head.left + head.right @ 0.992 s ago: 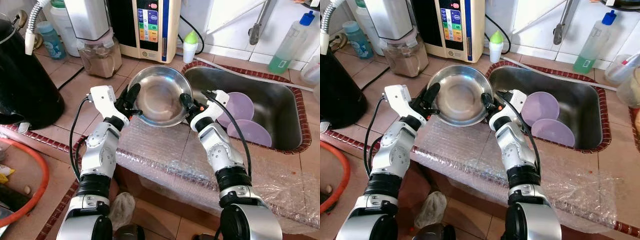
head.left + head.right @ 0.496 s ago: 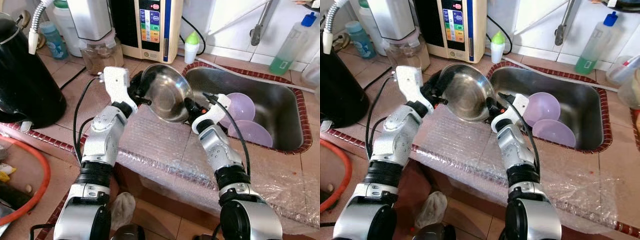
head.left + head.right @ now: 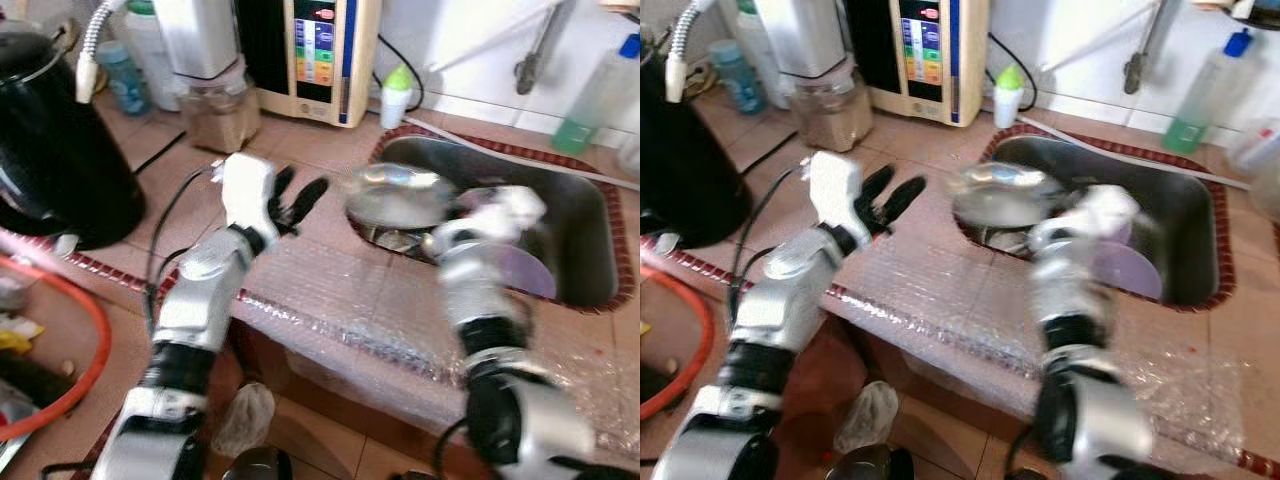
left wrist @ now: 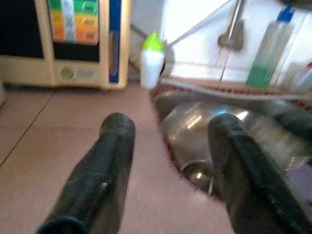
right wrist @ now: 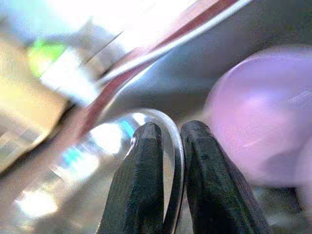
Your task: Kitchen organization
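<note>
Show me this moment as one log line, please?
left gripper: open, over the counter | right gripper: pinching steel bowl rim | bowl: over sink edge, beside purple bowls

It was a home kitchen: a steel sink [image 3: 580,250] was set in a tiled counter [image 3: 300,150] with a red-brown edge, a faucet [image 3: 530,60] on white wall tiles, a soap bottle [image 3: 590,100], a black kettle [image 3: 55,150] and a water purifier [image 3: 315,50].

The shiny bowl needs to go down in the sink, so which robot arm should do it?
Right. The right gripper pinches the steel bowl's rim over the sink; the left gripper is open over the counter.
</note>
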Motion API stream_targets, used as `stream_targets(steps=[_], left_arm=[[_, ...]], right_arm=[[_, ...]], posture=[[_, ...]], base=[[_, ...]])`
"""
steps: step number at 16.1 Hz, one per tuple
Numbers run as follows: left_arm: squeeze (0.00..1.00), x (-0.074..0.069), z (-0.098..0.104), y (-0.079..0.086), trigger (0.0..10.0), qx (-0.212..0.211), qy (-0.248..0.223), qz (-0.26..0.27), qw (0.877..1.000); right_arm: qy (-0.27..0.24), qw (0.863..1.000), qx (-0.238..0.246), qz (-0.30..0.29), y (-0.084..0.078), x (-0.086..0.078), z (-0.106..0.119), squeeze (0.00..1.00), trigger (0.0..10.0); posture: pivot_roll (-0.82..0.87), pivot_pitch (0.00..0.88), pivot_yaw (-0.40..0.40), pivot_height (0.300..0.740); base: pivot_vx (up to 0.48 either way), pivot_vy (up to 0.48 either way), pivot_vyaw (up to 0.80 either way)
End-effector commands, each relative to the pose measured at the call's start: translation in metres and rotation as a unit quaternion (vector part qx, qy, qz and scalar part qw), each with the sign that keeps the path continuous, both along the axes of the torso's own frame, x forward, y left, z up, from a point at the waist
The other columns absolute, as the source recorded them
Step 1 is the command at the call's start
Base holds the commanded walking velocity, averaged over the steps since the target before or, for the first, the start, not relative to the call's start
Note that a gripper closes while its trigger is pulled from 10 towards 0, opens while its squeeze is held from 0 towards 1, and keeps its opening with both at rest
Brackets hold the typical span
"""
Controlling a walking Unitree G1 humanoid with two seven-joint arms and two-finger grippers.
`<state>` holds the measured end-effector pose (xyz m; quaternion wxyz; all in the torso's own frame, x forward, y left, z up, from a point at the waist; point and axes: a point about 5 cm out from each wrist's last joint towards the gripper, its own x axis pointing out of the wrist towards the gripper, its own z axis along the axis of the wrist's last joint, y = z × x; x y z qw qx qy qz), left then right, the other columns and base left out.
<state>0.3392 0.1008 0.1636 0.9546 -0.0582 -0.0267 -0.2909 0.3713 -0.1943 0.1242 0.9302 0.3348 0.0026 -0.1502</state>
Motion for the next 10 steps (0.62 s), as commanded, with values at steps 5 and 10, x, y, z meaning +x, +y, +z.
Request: stream_targets(steps=[5,10], left_arm=[[1.00,-0.004,-0.001,0.000,10.0,0.008,0.005,-0.005,1.000],[1.00,-0.033,-0.030,-0.004,10.0,0.121,0.057,-0.121,0.984]], right_arm=[[-0.001,1.000,0.005,-0.006,0.010,0.006,0.006,0.00,0.0],[0.076,0.972,-0.210,-0.074,-0.026,-0.003,-0.002,0.00,0.0]], posture=[[0.07,0.019,0.030,0.740],[0.07,0.022,0.041,0.740]], base=[[0.000,0.000,0.00],[0.000,0.000,0.00]])
